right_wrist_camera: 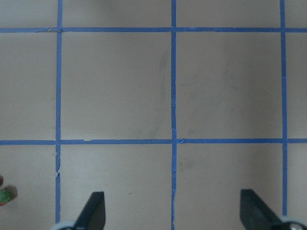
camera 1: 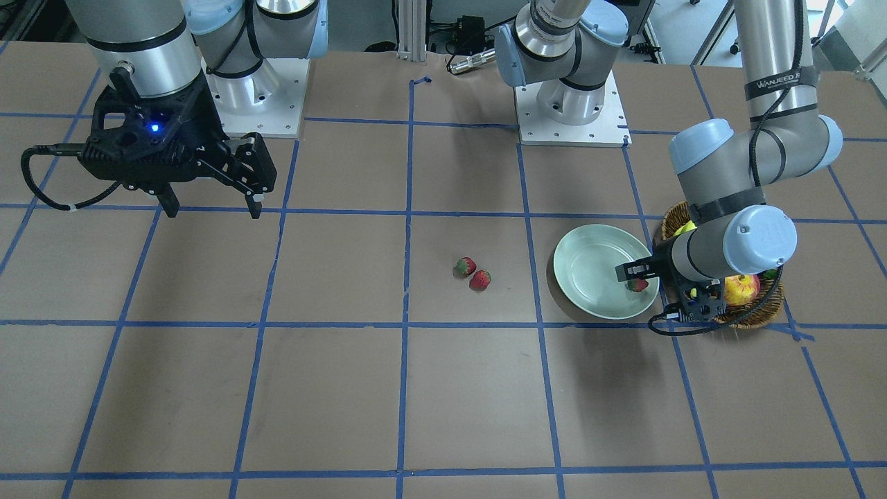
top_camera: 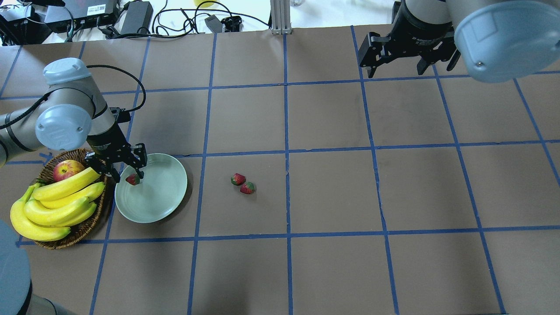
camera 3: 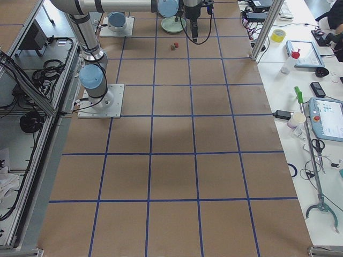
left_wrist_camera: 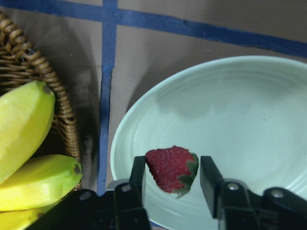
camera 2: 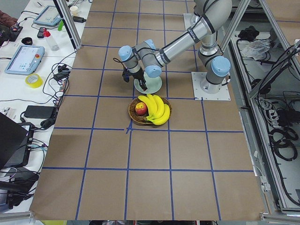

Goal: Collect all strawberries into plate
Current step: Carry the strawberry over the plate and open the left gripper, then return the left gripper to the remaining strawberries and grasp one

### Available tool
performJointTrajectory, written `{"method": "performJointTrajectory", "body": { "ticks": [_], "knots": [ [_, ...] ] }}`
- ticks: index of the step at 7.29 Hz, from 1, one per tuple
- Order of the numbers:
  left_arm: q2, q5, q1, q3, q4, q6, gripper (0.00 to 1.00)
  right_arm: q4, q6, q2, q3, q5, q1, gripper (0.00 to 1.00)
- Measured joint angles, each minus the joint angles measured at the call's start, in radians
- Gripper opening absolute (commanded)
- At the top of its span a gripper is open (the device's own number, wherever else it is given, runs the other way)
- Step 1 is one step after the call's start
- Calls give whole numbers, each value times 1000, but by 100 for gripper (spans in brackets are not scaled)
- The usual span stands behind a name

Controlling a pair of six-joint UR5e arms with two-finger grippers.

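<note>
Mint-green plate (top_camera: 168,205) set flat on counter (top_camera: 328,197). One strawberry (left_wrist_camera: 171,168) released from left claw (left_wrist_camera: 172,166) onto plate. Two more strawberries (top_camera: 238,179) (top_camera: 247,188) laid touching, near plate.

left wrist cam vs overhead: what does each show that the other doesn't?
Left wrist only: close-up gripper detail. The left gripper's fingers stand open on either side of a strawberry.
Overhead only: two more strawberries lying on the table outside the plate, the apple, and the right gripper, open and far off.
Both: the plate, that strawberry on it, the basket and the bananas.
</note>
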Motion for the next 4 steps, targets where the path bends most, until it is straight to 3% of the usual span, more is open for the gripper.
{"method": "performJointTrajectory", "body": {
  "ticks": [4],
  "knots": [
    [7,-65,-171,94,-8,-108,100,-13,5,-2,-1,15,1,100]
  ]
}}
